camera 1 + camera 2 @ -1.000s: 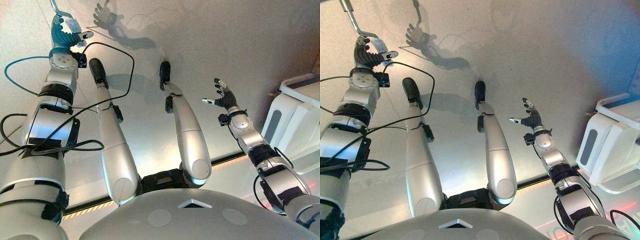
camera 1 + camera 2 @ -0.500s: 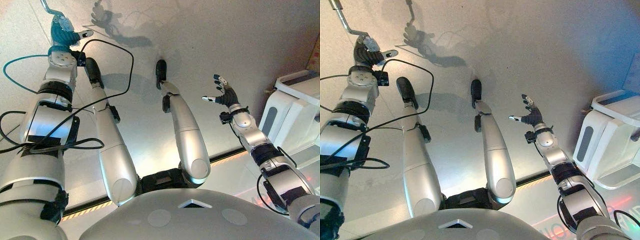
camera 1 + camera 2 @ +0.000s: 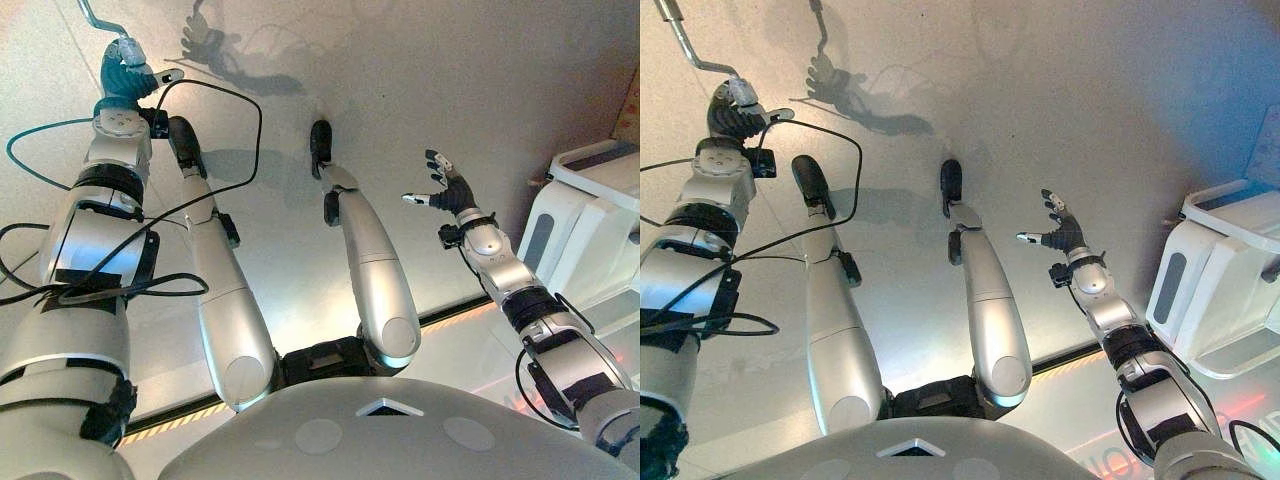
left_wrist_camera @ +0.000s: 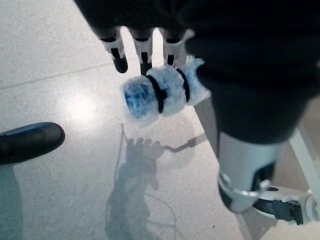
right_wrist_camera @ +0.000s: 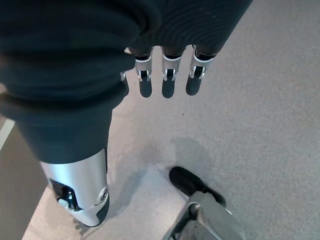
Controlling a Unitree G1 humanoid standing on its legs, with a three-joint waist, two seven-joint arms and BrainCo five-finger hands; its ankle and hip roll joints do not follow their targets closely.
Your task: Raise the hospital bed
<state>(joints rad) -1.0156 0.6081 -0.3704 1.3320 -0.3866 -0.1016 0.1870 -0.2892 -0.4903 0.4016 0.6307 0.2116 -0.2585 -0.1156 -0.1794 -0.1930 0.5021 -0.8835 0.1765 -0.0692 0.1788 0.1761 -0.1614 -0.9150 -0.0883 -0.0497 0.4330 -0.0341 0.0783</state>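
Since 1 s ago my left hand (image 3: pixel 124 77) has stayed about where it was at the crank handle (image 4: pixel 159 93), fingers open at its padded grip, while my right hand (image 3: pixel 1064 233) hangs open above the floor (image 3: pixel 1120 120).

1. The left hand (image 3: pixel 125 75) was open at the padded grip (image 4: pixel 159 91) of a bent metal crank (image 3: pixel 685 45), so that far-left corner was taken up by the handle and its rod.
2. The right hand (image 3: pixel 1062 232) hung with fingers spread over bare floor (image 3: pixel 1090 120), nothing touching it.
3. Beyond the right hand, the floor ran open to the far side.
4. A white bed end (image 3: pixel 1215 290) stood off to the right hand's outer side, well apart from it, closing off that edge.
5. Between the two hands, the pale floor lay open towards the crank.
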